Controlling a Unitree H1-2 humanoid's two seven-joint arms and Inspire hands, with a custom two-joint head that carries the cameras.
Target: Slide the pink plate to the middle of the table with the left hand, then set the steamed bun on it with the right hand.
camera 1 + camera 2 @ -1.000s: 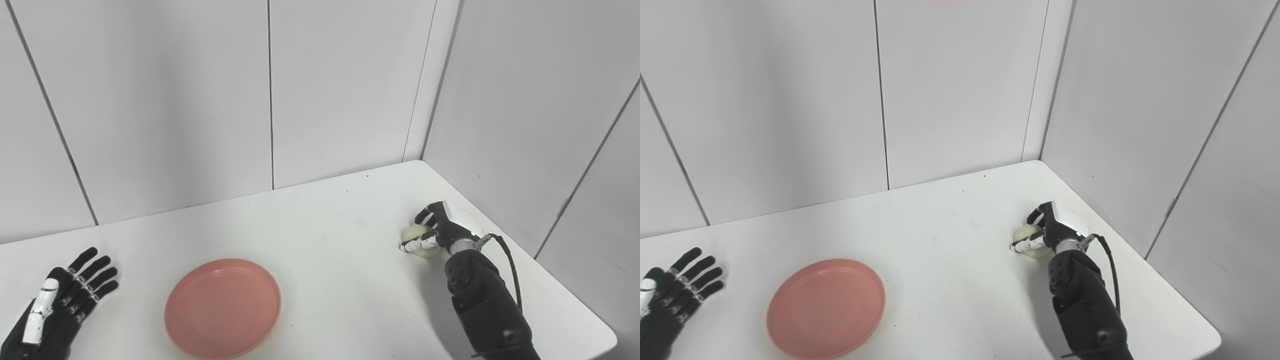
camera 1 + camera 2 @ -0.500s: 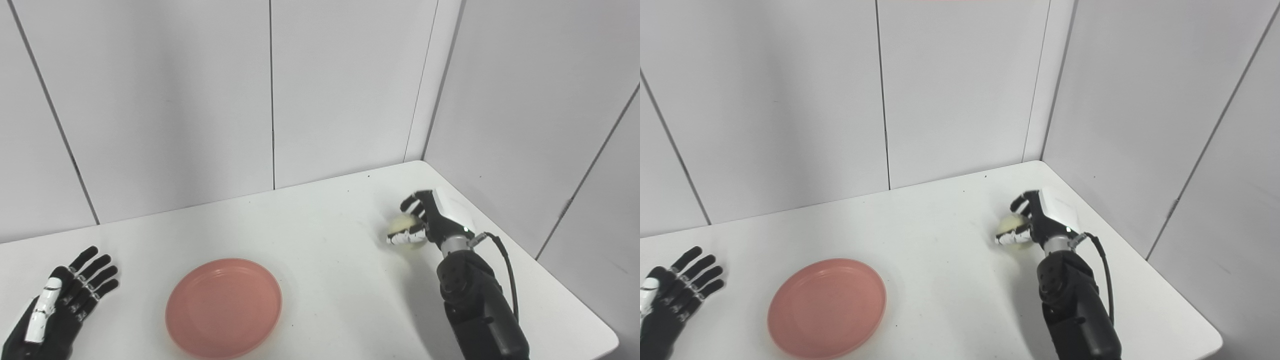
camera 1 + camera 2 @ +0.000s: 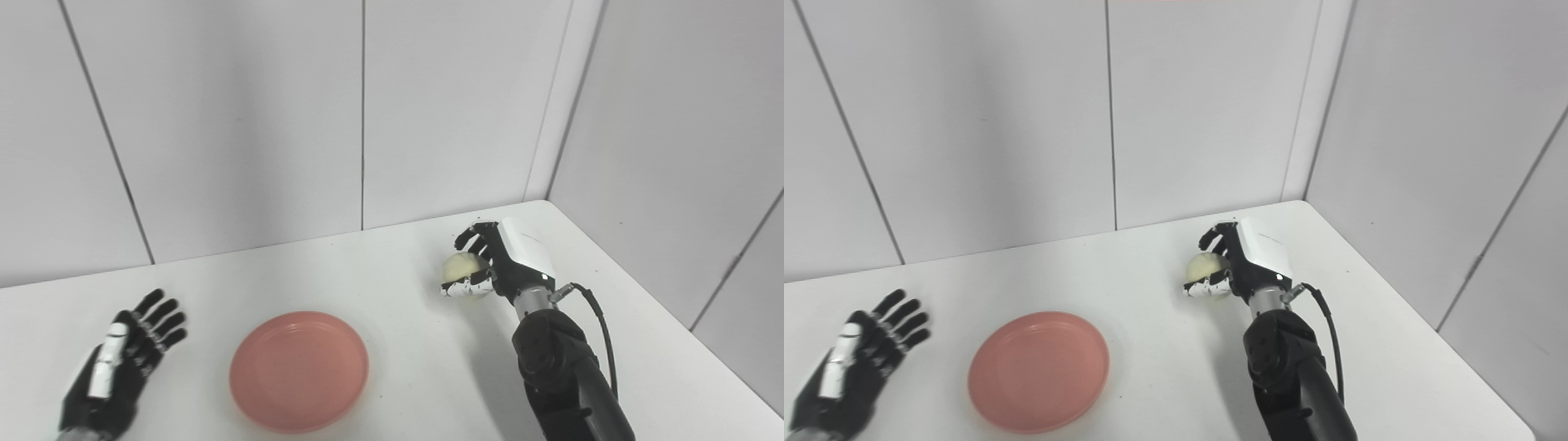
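Note:
The pink plate (image 3: 299, 370) lies flat on the white table, left of the middle and near the front edge. My right hand (image 3: 499, 262) is shut on the pale steamed bun (image 3: 462, 269) and holds it above the table, to the right of the plate and farther back. My left hand (image 3: 119, 364) is open and empty, palm turned inward, left of the plate and apart from it. In the right eye view the plate (image 3: 1039, 371), the bun (image 3: 1205, 269), the right hand (image 3: 1240, 260) and the left hand (image 3: 854, 361) show the same way.
The white table (image 3: 392, 294) sits in a corner of grey wall panels, at the back and on the right. Its right edge runs diagonally toward the front right.
My right hand has lifted the bun off the table and carried it left, toward the plate. The camera has turned to the left, shifting the whole picture. The left hand has moved a little toward the plate, which has stayed put.

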